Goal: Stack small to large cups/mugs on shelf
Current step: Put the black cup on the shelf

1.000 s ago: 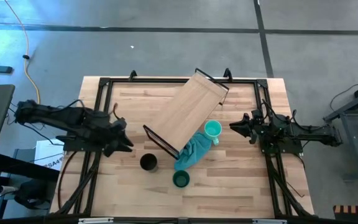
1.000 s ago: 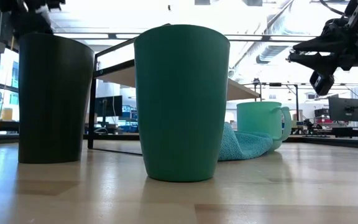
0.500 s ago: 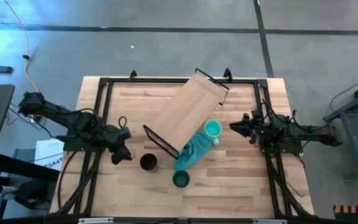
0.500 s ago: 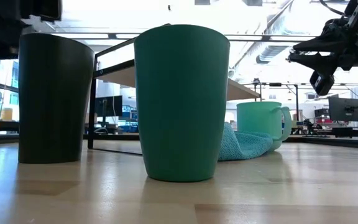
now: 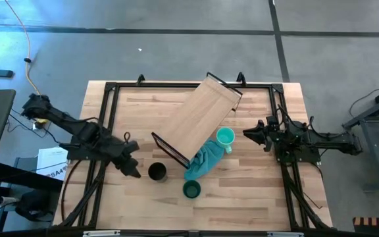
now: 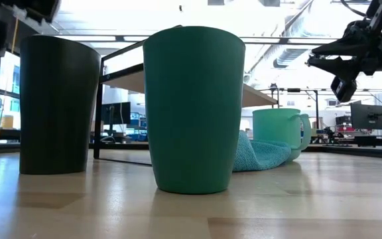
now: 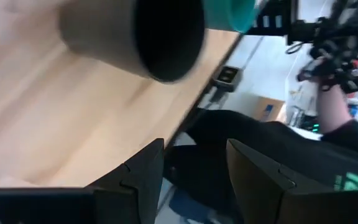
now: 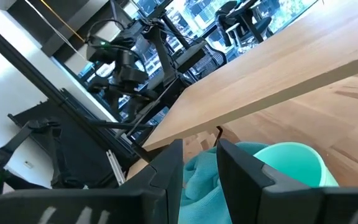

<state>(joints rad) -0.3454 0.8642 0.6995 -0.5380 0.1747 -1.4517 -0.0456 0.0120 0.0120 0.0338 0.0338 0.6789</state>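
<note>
high view shows the left gripper (image 5: 134, 172) open, just beside the black cup (image 5: 157, 172); a careless approach could tip it. the right gripper (image 5: 247, 133) waits open near the mug (image 5: 225, 137), which touches the cloth (image 5: 202, 162) beside the shelf (image 5: 199, 118).

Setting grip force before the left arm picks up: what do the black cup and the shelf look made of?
Black cup: looks like matte plastic, smooth wall with no glaze shine, though coated ceramic is possible. Shelf: pale wood-grain board on thin black legs, probably metal.
</note>
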